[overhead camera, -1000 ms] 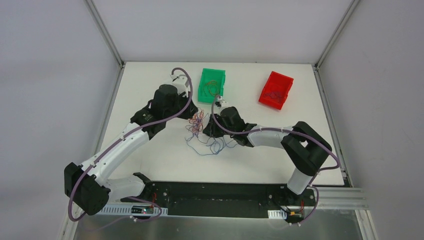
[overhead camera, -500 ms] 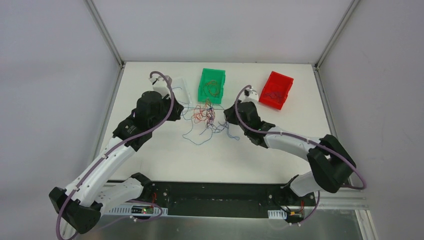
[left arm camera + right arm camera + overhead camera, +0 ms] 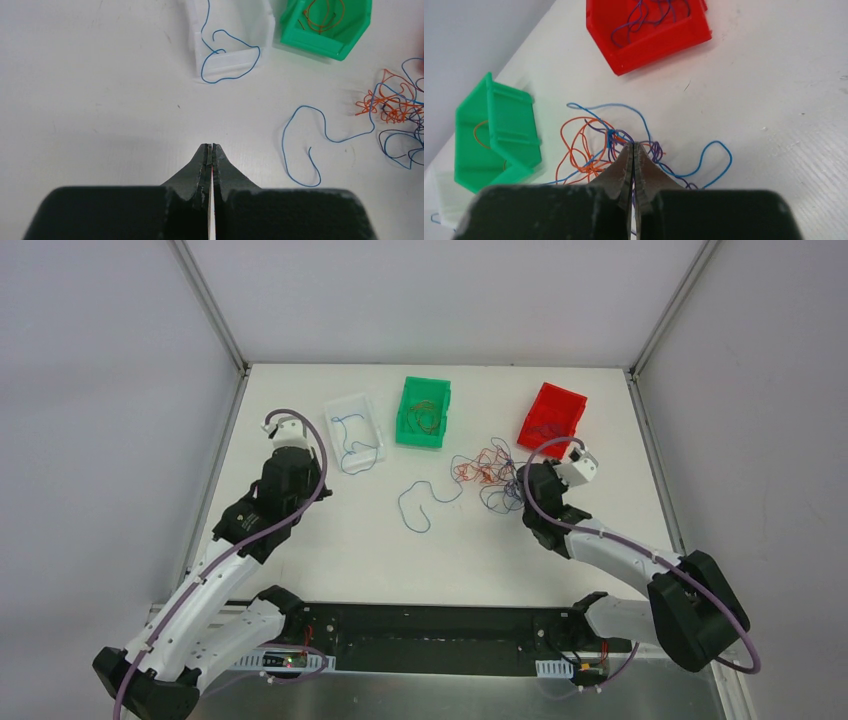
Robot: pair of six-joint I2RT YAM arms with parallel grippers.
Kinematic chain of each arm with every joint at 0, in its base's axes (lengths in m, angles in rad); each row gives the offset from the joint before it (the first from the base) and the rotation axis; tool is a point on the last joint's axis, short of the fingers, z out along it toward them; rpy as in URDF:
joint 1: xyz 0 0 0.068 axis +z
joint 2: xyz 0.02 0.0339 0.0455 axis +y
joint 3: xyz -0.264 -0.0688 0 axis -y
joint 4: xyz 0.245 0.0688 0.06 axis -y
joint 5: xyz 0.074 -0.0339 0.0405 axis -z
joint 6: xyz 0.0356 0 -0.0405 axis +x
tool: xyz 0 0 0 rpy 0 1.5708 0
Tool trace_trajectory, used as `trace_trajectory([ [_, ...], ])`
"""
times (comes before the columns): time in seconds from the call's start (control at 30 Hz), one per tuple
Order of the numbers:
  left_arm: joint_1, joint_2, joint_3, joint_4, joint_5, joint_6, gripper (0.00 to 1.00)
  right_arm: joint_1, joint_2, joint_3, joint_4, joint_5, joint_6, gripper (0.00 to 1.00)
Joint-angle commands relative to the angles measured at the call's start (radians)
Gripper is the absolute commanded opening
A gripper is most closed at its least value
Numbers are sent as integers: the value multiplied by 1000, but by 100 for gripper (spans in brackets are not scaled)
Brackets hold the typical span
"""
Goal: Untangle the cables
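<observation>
We find the cables (image 3: 487,465) knotted on the bench (image 3: 330,540) near the red bin (image 3: 552,420); the right fingers (image 3: 623,165) pinch their strands. The left fingers (image 3: 202,160) are pressed together. One blue strand (image 3: 420,502) trails from the knot to mid-bench.

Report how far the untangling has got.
Done: strands lie in the white bin, green bin and red bin. In hand: the right claw is shut on the knot; the left claw is shut, empty. Left: the knot, with one blue strand trailing from it.

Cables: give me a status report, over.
Left gripper shut, apparently empty. Right gripper shut on knotted cables. One blue strand trailing from the knot. Red bin near knot, not touching.
</observation>
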Motion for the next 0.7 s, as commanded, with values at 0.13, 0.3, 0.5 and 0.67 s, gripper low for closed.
trace_trajectory([
  [0.13,10,-26,-11,-33,-30,-46,0,-11,-46,9,7,92,65,0],
  [0.3,10,-3,-13,-19,94,-29,0,-12,-35,35,16,-3,-22,0],
  [0.5,10,83,-9,0,284,-19,0,-12,-11,39,61,-116,-64,0],
  [0.67,8,223,13,13,457,-8,6,-13,3,51,74,-185,-90,0],
])
